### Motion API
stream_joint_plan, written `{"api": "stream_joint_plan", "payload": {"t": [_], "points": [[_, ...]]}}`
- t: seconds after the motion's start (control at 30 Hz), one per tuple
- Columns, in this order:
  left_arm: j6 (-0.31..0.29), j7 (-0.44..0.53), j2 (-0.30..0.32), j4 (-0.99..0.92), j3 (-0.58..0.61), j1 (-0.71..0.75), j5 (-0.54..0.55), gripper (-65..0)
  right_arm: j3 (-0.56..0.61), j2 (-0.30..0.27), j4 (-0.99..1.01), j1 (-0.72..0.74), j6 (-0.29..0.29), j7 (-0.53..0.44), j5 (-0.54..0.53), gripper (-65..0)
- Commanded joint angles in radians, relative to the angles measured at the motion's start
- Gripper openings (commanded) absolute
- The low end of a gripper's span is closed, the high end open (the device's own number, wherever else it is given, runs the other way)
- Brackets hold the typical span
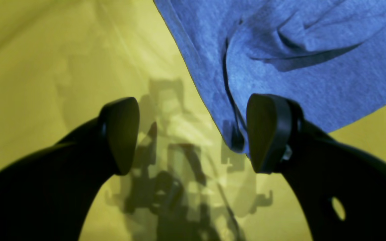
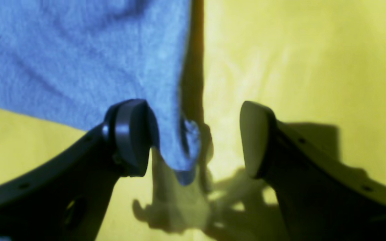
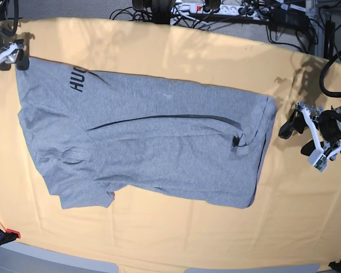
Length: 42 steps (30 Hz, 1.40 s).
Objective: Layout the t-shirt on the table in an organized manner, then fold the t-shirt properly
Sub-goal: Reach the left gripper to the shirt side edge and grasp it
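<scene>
T-shirt (image 3: pixel 153 142) lies spread across the table (image 3: pixel 159 239), taking up most of its middle, mostly one flat grey sheet. Lettering shows near the shirt's far corner, on the base view's left. A long dark crease runs along the body, and a doubled-over flap sits near the edge on the base view's right.

My left gripper (image 3: pixel 307 136) hovers just off that right-hand edge, jaws spread wide, nothing between them. Left wrist view: a shirt corner (image 1: pixel 235 140) hangs close to one pad (image 1: pixel 266 134), not pinched.

My right gripper (image 3: pixel 8 57) sits at the shirt's far lettered corner, jaws likewise apart. Right wrist view: a point of fabric (image 2: pixel 179 160) droops between the pads (image 2: pixel 131 137), beside one of them, unclamped. I cannot tell if it touches.

My read: layout step about finished, both ends let go. Folding not yet begun. Next move calls for fresh pinches on one long edge to carry it over. Risk: dragging a single layer and rucking the body.
</scene>
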<state>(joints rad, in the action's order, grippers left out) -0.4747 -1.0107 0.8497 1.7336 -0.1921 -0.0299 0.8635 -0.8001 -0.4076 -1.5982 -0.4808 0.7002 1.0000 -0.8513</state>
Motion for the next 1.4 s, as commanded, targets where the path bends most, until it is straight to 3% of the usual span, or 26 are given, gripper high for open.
{"api": "stream_joint_plan", "payload": {"t": [0.0,0.07,0.23,0.37,0.57,0.67,0.77,0.8,0.97,1.23,1.37], "points": [[0.001,0.024,0.025,0.013,-0.014,-0.017,0.009,-15.4,-0.006,-0.019,0.008,-0.001,-0.002,0.002,-0.028,-22.3],[0.002,0.031,0.025,0.013,-0.014,-0.017,0.009,-15.4,-0.006,-0.017,0.031,-0.001,-0.002,0.006,-0.095,-22.3],[0.052,0.037,0.019,0.013,-0.020,-0.017,-0.016,-15.4,-0.006,-0.008,0.032,-0.001,-0.002,0.023,-0.122,-22.3],[0.107,0.026,-0.045,0.013,-0.101,-0.017,-0.063,-15.4,-0.006,0.028,0.032,-0.001,-0.002,0.032,-0.122,-22.4],[0.102,-0.046,-0.159,0.013,-0.277,0.000,-0.043,-15.4,-0.005,0.061,0.032,-0.001,-0.002,0.046,-0.127,-22.5],[0.102,-0.041,-0.194,0.013,-0.338,0.050,-0.043,-15.4,-0.005,0.061,0.032,-0.001,-0.002,0.111,-0.175,-29.1],[0.103,-0.041,-0.231,0.013,-0.386,0.105,-0.037,-15.4,-0.005,0.061,0.032,0.017,-0.002,0.140,-0.177,-48.5],[0.103,-0.040,-0.243,0.013,-0.395,0.121,-0.029,-15.4,-0.005,0.061,0.032,0.022,-0.002,0.155,-0.178,-52.4],[0.082,-0.018,-0.312,0.013,-0.405,0.201,0.008,-15.4,-0.005,0.061,0.032,0.054,-0.002,0.207,-0.210,-52.8],[0.072,0.032,-0.436,0.011,-0.404,0.235,-0.041,-15.4,-0.005,0.058,0.032,0.058,-0.002,0.298,-0.305,-52.8],[0.131,0.058,-0.465,0.011,-0.404,0.235,-0.114,-15.4,-0.005,0.055,0.032,0.057,-0.002,0.316,-0.304,-52.8]]}}
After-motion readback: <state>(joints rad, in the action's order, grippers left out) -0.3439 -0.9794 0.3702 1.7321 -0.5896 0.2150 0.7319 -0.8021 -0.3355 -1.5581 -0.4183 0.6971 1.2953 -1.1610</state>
